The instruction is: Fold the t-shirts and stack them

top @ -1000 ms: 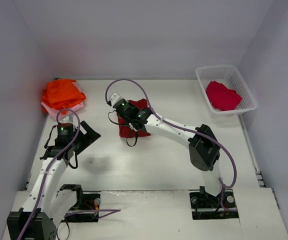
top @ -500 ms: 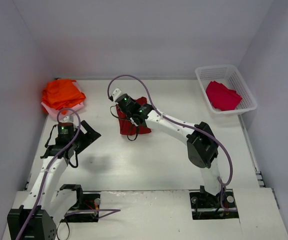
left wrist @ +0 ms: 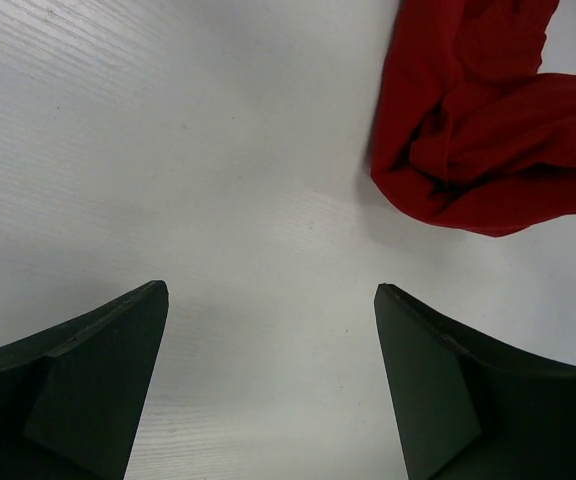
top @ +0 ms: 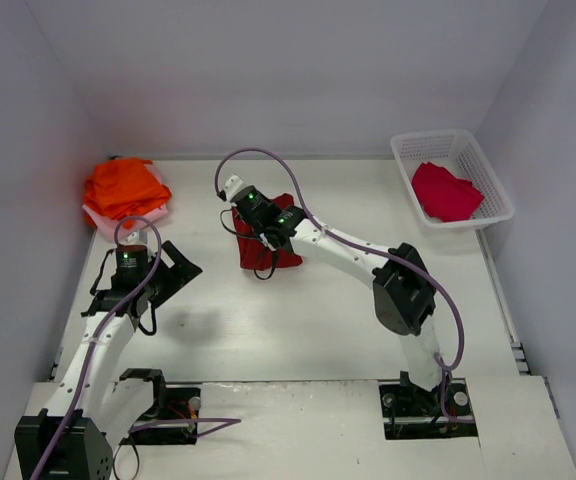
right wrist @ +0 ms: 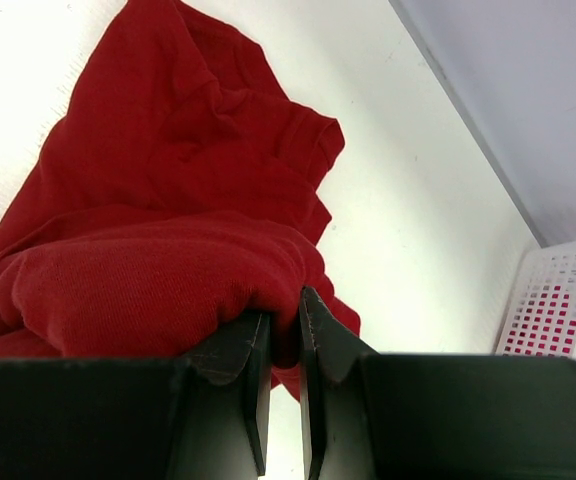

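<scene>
A dark red t-shirt (top: pixel 286 257) lies crumpled at the table's middle. My right gripper (top: pixel 252 231) is over it, shut on a fold of it (right wrist: pixel 168 270); the cloth bulges between the fingertips (right wrist: pixel 258 335). My left gripper (top: pixel 176 268) hangs open over bare table to the left of it, nothing between its fingers (left wrist: pixel 118 340). That wrist view shows the shirt's edge (left wrist: pixel 478 130) ahead to the right. Folded orange t-shirts (top: pixel 123 185) sit stacked at the far left on a pale pink one (top: pixel 95 218). A crimson t-shirt (top: pixel 446 192) lies in the basket.
The white lattice basket (top: pixel 405 152) stands at the far right corner, and its wall (right wrist: pixel 558 300) shows in the right wrist view. Grey walls close the table on three sides. The right arm's cable (top: pixel 268 158) loops above the red shirt.
My right gripper has shifted slightly right and toward the back with the dark red shirt pinched in it, bunching the cloth. The left arm has stayed still.
</scene>
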